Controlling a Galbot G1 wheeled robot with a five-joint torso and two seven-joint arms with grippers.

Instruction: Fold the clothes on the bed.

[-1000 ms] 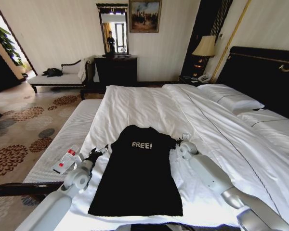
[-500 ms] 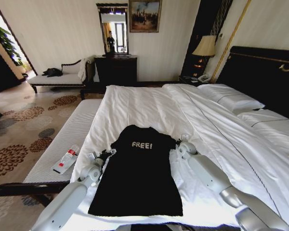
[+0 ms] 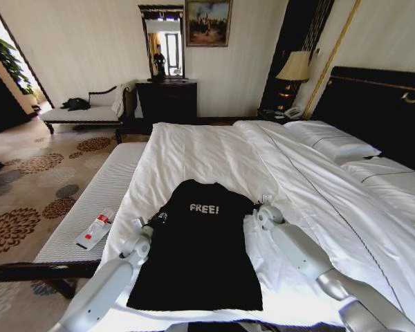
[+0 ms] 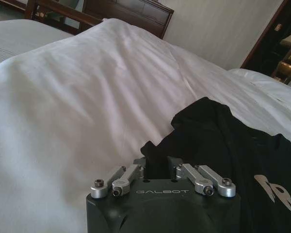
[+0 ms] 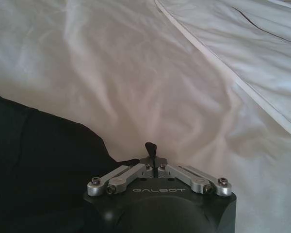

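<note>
The clothes, a black T-shirt (image 3: 200, 256) with white "FREE!" lettering, lie flat and face up on the white bed (image 3: 207, 149). My left gripper (image 3: 157, 218) rests at the shirt's left sleeve. In the left wrist view this gripper (image 4: 156, 162) is pushed into the bunched black sleeve of the T-shirt (image 4: 218, 141). My right gripper (image 3: 257, 207) sits at the right sleeve. In the right wrist view the right gripper (image 5: 151, 148) is shut, with the edge of the T-shirt (image 5: 34, 160) running up to its base.
A pale ribbed bench (image 3: 104, 194) runs along the bed's left side and carries a red-and-white packet (image 3: 93, 230). Pillows (image 3: 332, 142) and a dark headboard (image 3: 380, 111) are on the right. A chaise (image 3: 83, 111) and a dresser (image 3: 166, 100) stand by the far wall.
My left gripper has moved forward and to the right, from beside the shirt onto its left sleeve. The right arm has hardly moved, and the shirt lies as before.
</note>
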